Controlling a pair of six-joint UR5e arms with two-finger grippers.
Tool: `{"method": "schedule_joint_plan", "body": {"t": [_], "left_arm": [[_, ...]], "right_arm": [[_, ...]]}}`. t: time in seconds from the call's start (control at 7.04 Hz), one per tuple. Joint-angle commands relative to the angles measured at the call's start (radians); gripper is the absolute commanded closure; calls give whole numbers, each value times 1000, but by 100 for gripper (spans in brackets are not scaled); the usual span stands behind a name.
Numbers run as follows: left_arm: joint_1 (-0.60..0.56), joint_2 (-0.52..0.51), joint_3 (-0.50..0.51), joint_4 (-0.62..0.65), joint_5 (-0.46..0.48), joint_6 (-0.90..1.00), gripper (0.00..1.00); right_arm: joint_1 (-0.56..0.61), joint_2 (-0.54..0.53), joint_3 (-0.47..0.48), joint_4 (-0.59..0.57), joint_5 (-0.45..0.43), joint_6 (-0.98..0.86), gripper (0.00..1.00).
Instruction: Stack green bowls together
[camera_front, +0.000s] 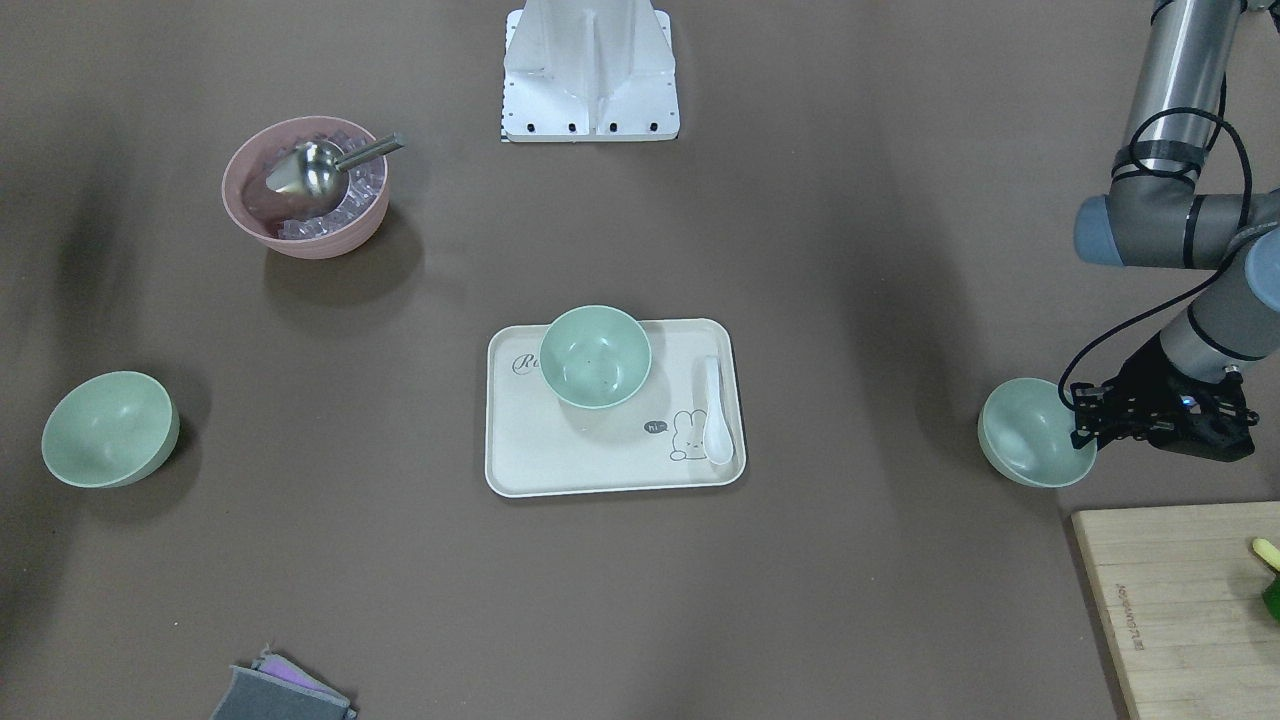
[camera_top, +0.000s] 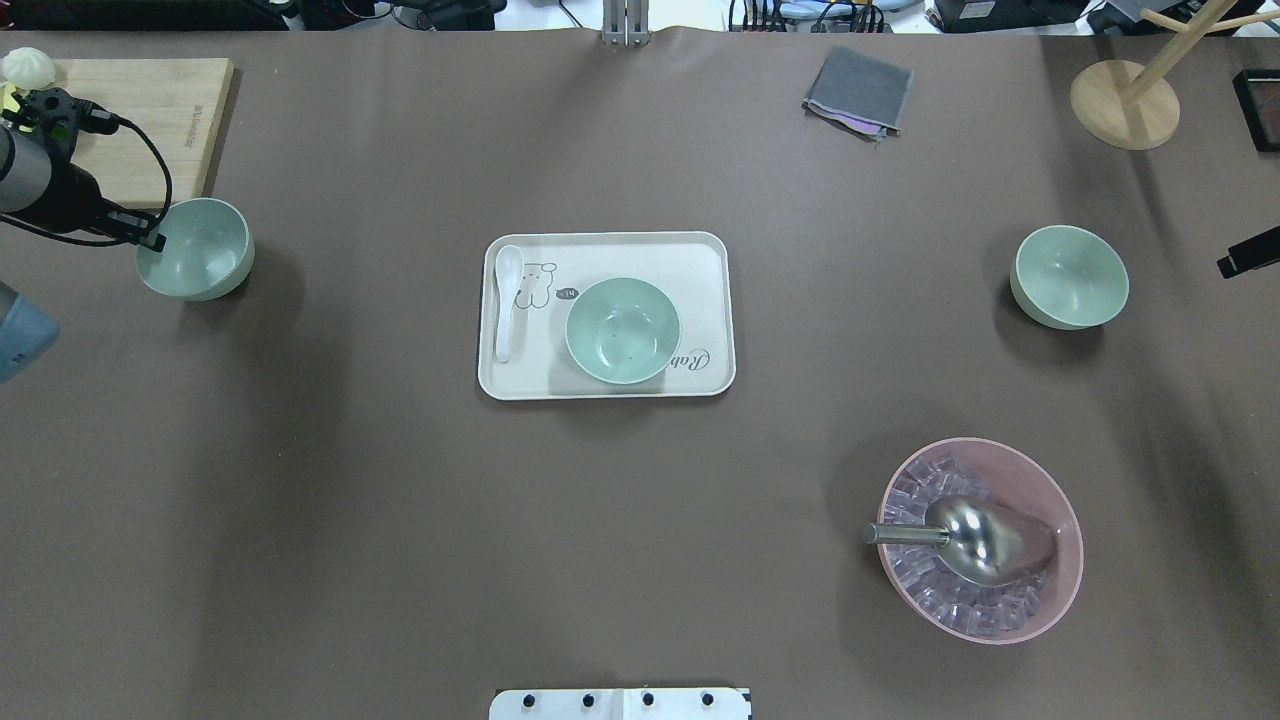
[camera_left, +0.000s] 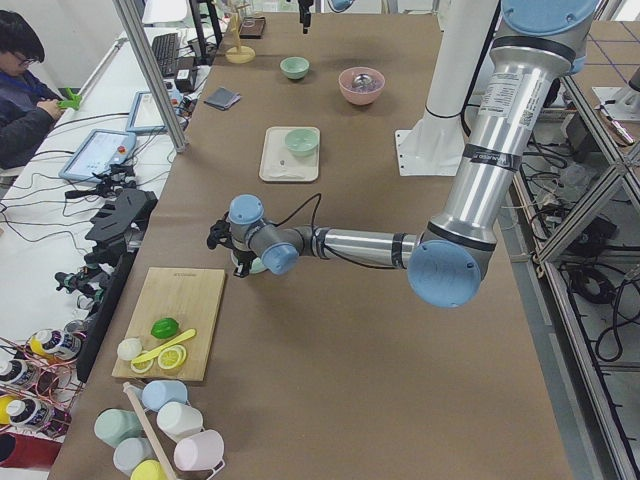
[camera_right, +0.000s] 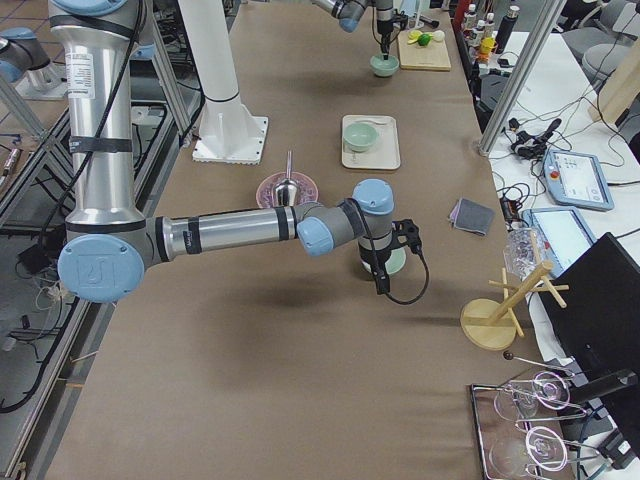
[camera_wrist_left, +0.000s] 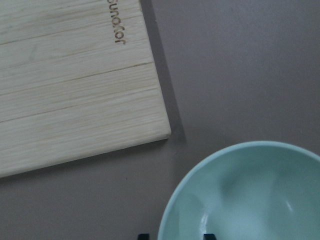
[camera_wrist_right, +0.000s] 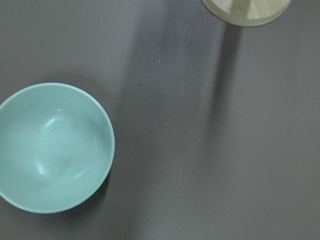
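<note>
Altogether three green bowls (camera_top: 622, 330), one tray (camera_top: 705, 290)

The tray (camera_front: 520, 470) carries a grey speech bubble (camera_front: 655, 428) reading "hi~" and script letters "Rab", the rest hidden behind a green bowl (camera_front: 595, 356). The cutting board (camera_wrist_left: 75, 85) bears burnt-in lettering, cut off and unclear.

Pink bowl (camera_front: 330, 240) with metal scoop (camera_front: 312, 170), perhaps on ice (camera_front: 300, 228); cream tray (camera_front: 600, 465) with white spoon (camera_front: 716, 410); wooden board (camera_front: 1180, 600); grey cloth (camera_front: 280, 697).
</note>
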Motion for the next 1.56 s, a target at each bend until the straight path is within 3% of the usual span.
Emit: {"method": "schedule_joint_plan", "body": {"t": [0.0, 0.43, 0.71, 0.99, 1.14, 1.42], "left_arm": [[0, 0, -12, 0, -8, -3, 100], [0, -22, -97, 26, -82, -57, 100], [56, -65, -227, 44, -108, -362, 100], [205, -159, -314, 108, -24, -633, 100], [295, -225, -349, 230, 86, -691, 100], [406, -362, -394, 444, 185, -823, 100]], "right_arm": [[0, -1, 0, 0, 0, -1, 0], [0, -21, -10, 64, 2, -4, 0], [0, -25, -10, 64, 2, -1, 0], [0, -28, -11, 63, 2, 4, 0], [0, -30, -14, 64, 2, 21, 0], [2, -33, -13, 64, 2, 35, 0]]}}
